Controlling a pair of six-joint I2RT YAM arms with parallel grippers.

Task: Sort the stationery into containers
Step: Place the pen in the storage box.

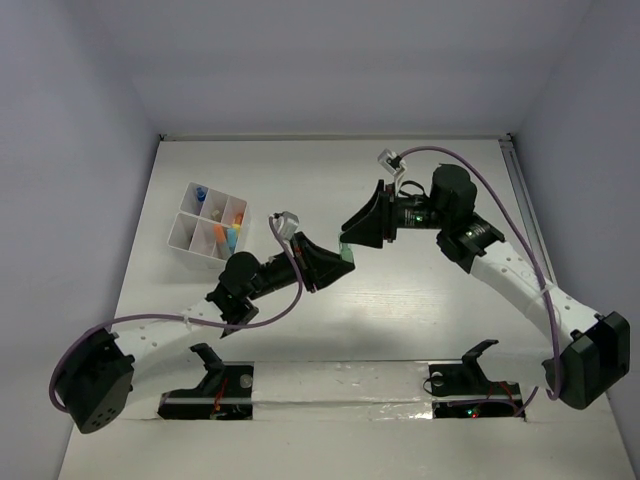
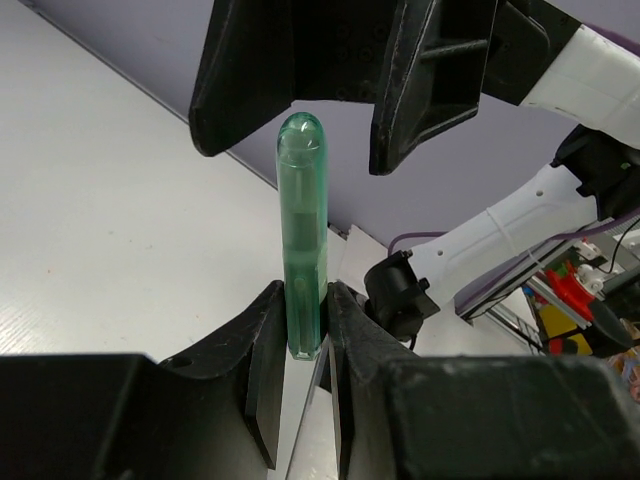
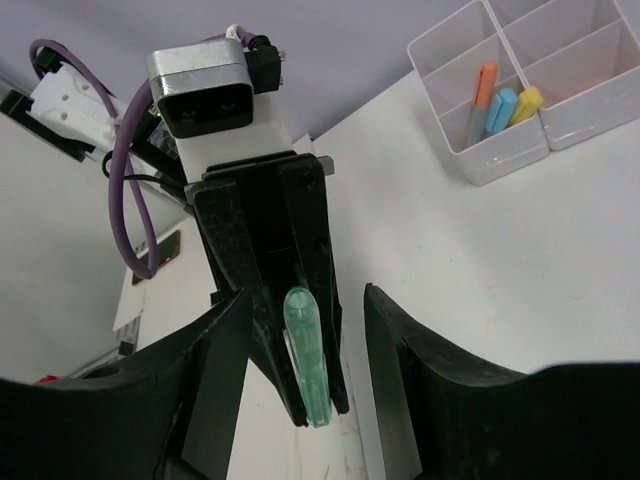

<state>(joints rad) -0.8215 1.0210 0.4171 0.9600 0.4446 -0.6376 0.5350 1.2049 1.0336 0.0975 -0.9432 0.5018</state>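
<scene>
L gripper [image 2: 305, 310] prob. tight on pen [image 2: 302, 200]

White table [image 1: 300, 180], matte and evenly lit. Plain lilac-grey panels enclose it: back wall [image 1: 330, 60], left wall [image 1: 60, 150], right wall [image 1: 590, 120]. Metal rail [image 1: 521, 188] along the table's right edge. Shadows soft.

One camera overhead, one on each wrist, all meeting above mid-tabletop [image 1: 400, 320].

The top view sits high behind me, looking down and forward, far enough to hold the whole tabletop and the white box [image 1: 188, 245]. My left wrist camera looks close along my left end effector [image 2: 305, 330], straight into my right end effector [image 2: 335, 110]. My right wrist camera faces back the opposite way, equally close, with the box beyond. All three share the green pen [image 2: 303, 250].
</scene>
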